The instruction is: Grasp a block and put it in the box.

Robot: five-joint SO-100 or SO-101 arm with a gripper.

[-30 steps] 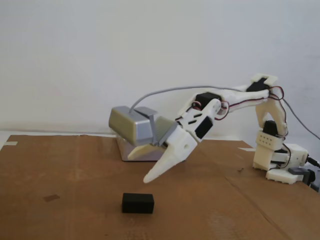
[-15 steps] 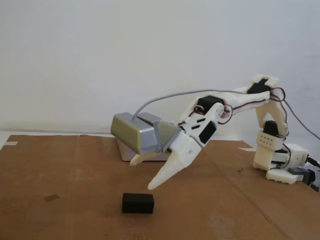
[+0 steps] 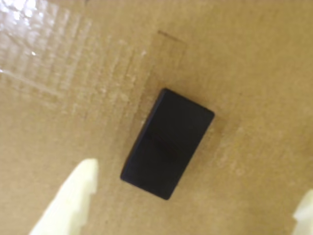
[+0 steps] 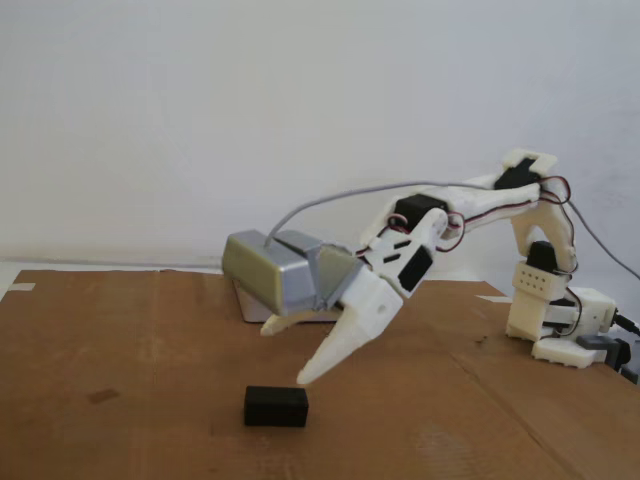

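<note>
One black block point(image 4: 275, 407) lies flat on the cardboard-covered desk point(image 4: 120, 350), just below and slightly left of the end effector point(image 4: 290, 352) in the fixed view. Spread fingers point(image 3: 68, 200) flank it untouched in the wrist view.

A makeshift hobby bench: cardboard sheet point(image 4: 150, 350) for a tabletop against a bare white wall point(image 4: 200, 120).

The box point(image 4: 262, 303) sits mostly hidden behind the grey camera module point(image 4: 275, 272).
</note>
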